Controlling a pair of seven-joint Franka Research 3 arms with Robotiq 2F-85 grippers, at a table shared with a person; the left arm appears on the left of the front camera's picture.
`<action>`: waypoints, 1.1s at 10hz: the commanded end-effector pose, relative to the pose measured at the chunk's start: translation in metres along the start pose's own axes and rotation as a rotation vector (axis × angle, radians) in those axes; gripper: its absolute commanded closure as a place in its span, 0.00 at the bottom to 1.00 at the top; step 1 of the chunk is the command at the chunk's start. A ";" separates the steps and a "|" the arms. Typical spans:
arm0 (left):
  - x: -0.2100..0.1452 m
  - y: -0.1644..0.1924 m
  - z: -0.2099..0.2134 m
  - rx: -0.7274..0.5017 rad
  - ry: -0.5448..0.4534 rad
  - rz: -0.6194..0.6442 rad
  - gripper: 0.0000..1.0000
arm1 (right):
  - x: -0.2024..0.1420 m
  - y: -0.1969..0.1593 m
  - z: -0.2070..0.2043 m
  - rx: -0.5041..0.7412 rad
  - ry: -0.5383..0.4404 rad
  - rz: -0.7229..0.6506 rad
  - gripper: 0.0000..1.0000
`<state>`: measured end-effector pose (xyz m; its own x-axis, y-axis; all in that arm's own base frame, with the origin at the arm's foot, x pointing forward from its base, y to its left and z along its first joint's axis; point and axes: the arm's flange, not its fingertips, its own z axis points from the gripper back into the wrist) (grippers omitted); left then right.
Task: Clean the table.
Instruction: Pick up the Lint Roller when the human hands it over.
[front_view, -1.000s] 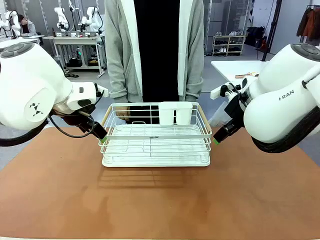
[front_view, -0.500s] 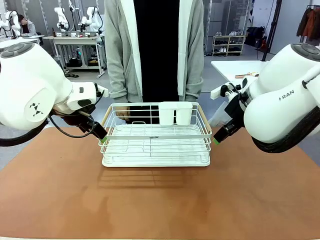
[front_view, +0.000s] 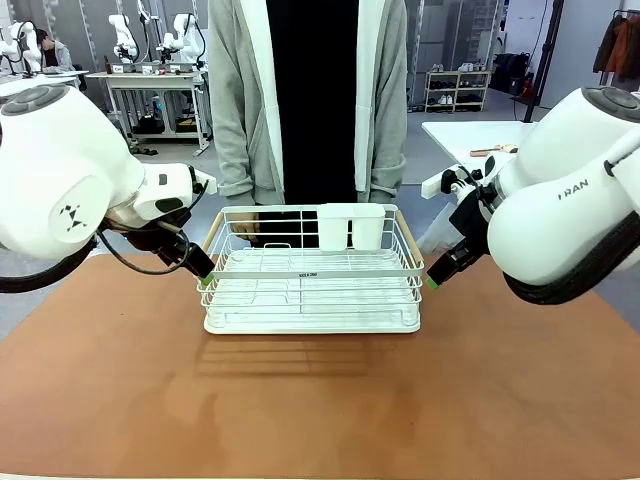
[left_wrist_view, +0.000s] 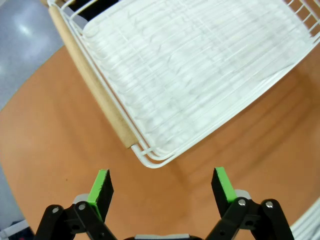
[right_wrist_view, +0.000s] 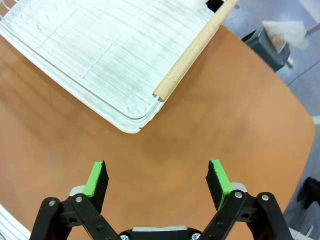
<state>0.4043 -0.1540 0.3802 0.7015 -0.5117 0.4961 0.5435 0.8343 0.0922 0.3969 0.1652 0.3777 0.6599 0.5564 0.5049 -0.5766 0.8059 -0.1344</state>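
The table (front_view: 320, 410) lies flat, reddish-brown (matte, smooth).

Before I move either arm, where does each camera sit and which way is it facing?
Front view: fixed between the arms on the robot's side, looking across the table at the person behind the white wire rack; left arm enters picture left, right arm picture right.
Left wrist view: on the left wrist, looking down along the left arm's fingers, open, at one rack end's wooden handle.
Right wrist view: on the right wrist, looking down past the right arm's fingers, open, at the other handle.
Shared: rack and table in all three.
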 end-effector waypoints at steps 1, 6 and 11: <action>0.030 0.031 0.064 -0.211 0.041 0.113 0.00 | 0.018 -0.033 0.057 0.230 0.036 -0.082 0.00; -0.061 0.193 0.189 -1.010 -0.175 0.558 0.00 | -0.026 -0.161 0.151 0.949 -0.169 -0.458 0.00; -0.239 0.289 0.207 -0.986 -0.386 0.931 0.00 | -0.178 -0.267 0.141 1.014 -0.234 -0.856 0.00</action>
<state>0.2899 0.2518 0.4662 0.9011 0.3570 0.2462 0.1486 0.2792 -0.9487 0.3479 -0.1779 0.4481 0.9534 -0.1552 0.2587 -0.1993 0.3196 0.9264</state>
